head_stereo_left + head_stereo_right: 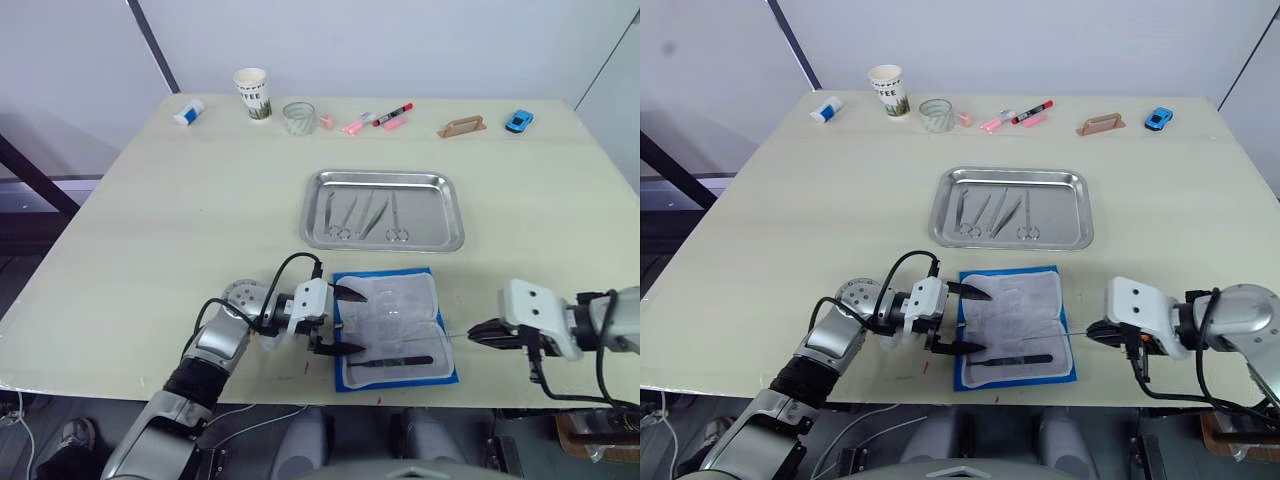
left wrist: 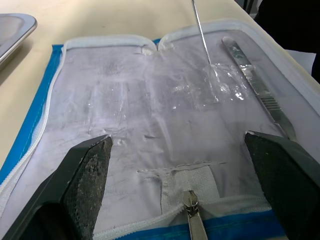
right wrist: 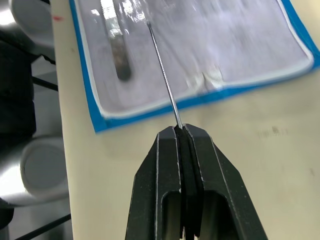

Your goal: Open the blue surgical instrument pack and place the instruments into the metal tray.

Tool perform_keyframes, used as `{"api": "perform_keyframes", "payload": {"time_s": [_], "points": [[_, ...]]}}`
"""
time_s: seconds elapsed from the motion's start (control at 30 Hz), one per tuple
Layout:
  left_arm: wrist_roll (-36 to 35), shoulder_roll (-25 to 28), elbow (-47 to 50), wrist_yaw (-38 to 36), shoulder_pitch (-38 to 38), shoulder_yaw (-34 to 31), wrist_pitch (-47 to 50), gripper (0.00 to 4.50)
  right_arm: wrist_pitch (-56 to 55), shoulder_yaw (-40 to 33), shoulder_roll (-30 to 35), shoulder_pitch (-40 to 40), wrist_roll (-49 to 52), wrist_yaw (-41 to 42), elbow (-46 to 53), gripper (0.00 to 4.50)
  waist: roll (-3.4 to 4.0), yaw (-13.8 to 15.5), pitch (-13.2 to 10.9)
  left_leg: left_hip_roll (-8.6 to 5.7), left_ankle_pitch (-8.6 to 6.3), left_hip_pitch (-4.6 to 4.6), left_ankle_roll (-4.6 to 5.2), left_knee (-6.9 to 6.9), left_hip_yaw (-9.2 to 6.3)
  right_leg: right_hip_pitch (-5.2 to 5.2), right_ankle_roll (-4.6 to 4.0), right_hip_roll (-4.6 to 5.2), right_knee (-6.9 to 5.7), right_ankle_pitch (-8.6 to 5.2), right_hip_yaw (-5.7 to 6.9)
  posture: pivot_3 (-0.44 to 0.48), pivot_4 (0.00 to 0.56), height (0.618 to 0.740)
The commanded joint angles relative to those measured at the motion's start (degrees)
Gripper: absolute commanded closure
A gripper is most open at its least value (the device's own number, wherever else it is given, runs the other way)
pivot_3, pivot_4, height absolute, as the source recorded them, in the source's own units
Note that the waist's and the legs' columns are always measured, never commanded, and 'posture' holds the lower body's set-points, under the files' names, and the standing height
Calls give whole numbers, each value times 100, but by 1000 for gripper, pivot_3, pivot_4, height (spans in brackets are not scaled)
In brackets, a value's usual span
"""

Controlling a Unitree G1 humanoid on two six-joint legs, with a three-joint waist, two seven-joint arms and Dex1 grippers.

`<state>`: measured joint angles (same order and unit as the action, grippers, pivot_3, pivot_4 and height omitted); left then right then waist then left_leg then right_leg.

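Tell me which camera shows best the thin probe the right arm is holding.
The right wrist view: the thin probe runs from the shut jaws of the right gripper to its tip on the open pack. The left wrist view shows its far end; the head views show a faint line.

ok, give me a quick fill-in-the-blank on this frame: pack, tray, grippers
1. The blue surgical instrument pack lies ____ on the table, its clear insert facing up.
2. The right gripper is shut on a thin ____ probe whose tip reaches over the pack.
3. The left gripper is ____, one finger at each side of the pack's near edge.
4. The metal tray holds ____ instruments.

Missing words: open; metal; open; five
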<state>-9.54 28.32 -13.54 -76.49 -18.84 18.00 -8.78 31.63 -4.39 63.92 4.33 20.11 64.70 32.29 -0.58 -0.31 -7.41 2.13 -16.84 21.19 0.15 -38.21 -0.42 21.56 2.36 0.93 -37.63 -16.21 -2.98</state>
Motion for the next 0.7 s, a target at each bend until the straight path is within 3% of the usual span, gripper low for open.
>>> {"api": "perform_keyframes", "payload": {"time_s": [0.03,0.17,0.27,0.57,0.7], "points": [[229,87,-280,-57,228,235,140,0,-383,-857,164,335,3,271,-289,4439,0,-2,0,0,0,1,0,0,1,0,0,1,0,0,0,0,150,740],[226,96,-281,-55,227,232,138,0,-168,-1647,19,460,574,518,-457,4439,2,-16,1,1,0,-2,0,1,0,-1,0,-3,-2,0,0,0,150,740],[228,76,-274,-39,216,241,152,0,135,-1818,-271,187,966,193,-449,4439,0,-24,1,0,0,-3,0,2,0,-2,0,-3,-2,0,-1,0,150,740],[217,70,-245,-4,244,229,150,0,2131,-704,-1974,-1809,1376,-2540,-91,4439,7,-42,3,1,0,-2,0,5,-1,0,-1,-3,-3,0,-3,0,150,740],[218,77,-261,36,245,197,165,0,3188,-385,-3286,-2918,1365,-3899,-476,4439,12,-38,3,2,0,-3,0,6,-3,1,-2,-3,-6,1,-4,0,150,740]]}}
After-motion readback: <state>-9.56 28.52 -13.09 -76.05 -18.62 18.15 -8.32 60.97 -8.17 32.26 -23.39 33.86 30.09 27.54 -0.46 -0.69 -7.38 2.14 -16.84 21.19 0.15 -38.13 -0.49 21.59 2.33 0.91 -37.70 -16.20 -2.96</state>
